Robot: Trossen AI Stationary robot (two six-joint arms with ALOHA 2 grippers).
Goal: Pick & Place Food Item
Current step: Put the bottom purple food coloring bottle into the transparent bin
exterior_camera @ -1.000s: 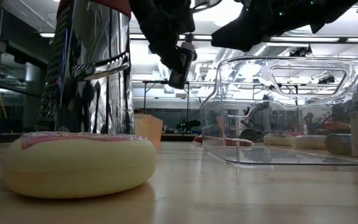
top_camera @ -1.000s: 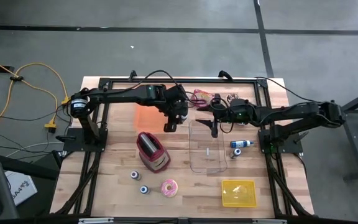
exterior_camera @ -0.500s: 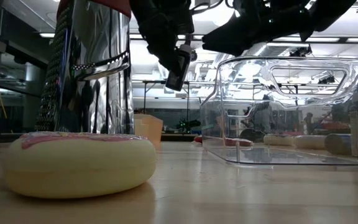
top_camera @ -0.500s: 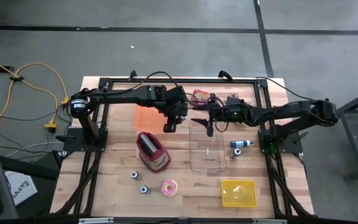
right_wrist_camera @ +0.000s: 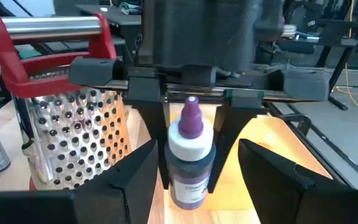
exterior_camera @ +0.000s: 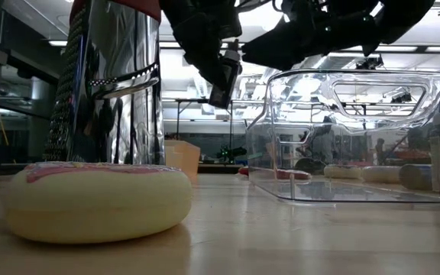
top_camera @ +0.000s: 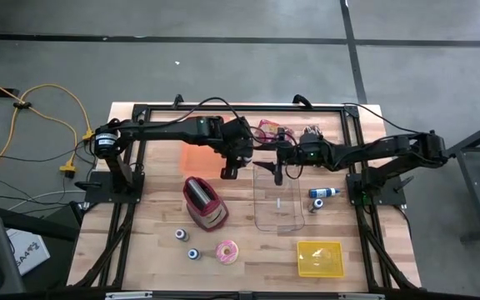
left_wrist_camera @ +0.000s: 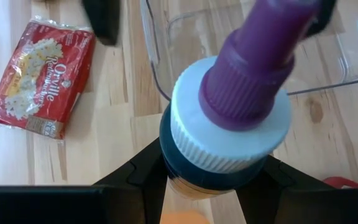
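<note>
Left pincer clenched on purple-capped bottle — right pincer released, facing it.

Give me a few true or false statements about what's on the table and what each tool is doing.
1. The left tool holds a purple-capped bottle. True.
2. The right tool grips the bottle. False: it is open beside it, holding nothing.
3. The donut lies inside the clear bin. False: it lies on the table, in front of the grater.
4. A popcorn packet lies flat on the table. True.
5. The yellow container sits on the grater. False: it sits on the table, apart.
</note>
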